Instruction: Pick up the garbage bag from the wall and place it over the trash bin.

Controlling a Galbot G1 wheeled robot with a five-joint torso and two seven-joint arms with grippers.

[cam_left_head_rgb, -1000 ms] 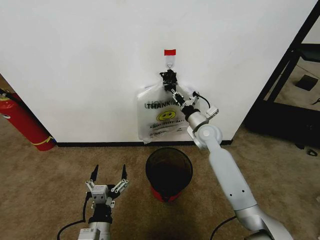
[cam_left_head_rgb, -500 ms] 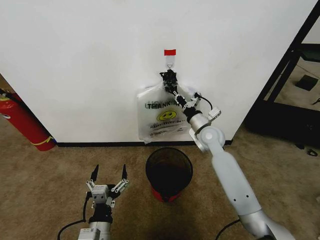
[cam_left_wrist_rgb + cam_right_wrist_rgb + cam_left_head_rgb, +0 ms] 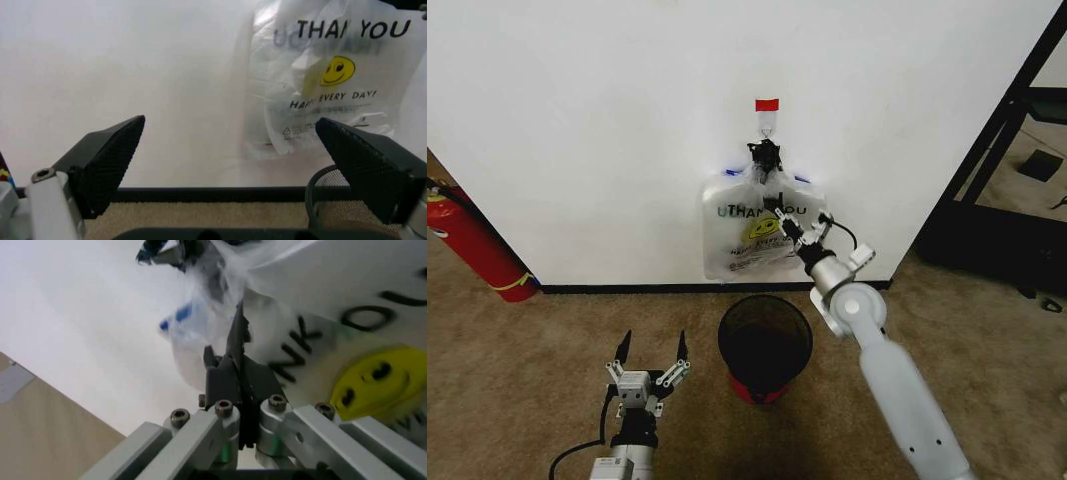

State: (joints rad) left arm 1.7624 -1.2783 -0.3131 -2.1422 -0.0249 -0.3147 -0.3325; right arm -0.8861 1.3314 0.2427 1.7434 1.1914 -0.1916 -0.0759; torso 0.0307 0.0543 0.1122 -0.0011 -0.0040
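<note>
On the white wall (image 3: 607,120), under a red tape strip (image 3: 768,104), the see-through garbage bag (image 3: 725,180) with blue patches hangs with a smiley "THANK YOU" bag (image 3: 757,235). My right gripper (image 3: 773,206) is in front of both bags, below the dark knot at the hook. Up close, the right gripper (image 3: 240,325) has its fingers pressed together on the thin film of the garbage bag (image 3: 179,320). The black mesh trash bin (image 3: 765,345) stands on the carpet right below. My left gripper (image 3: 649,365) waits open, low and left of the bin.
A red fire extinguisher (image 3: 472,245) leans by the wall at far left. A black shelf frame (image 3: 1017,150) stands at right. The left wrist view has the smiley bag (image 3: 333,70) and the bin's rim (image 3: 320,187) beyond the open left gripper (image 3: 233,165). Brown carpet surrounds the bin.
My right gripper has drawn down and away from the knot at the hook. The bags have bulged outward and blue patches now show at their top corners. The left arm barely shifted.
</note>
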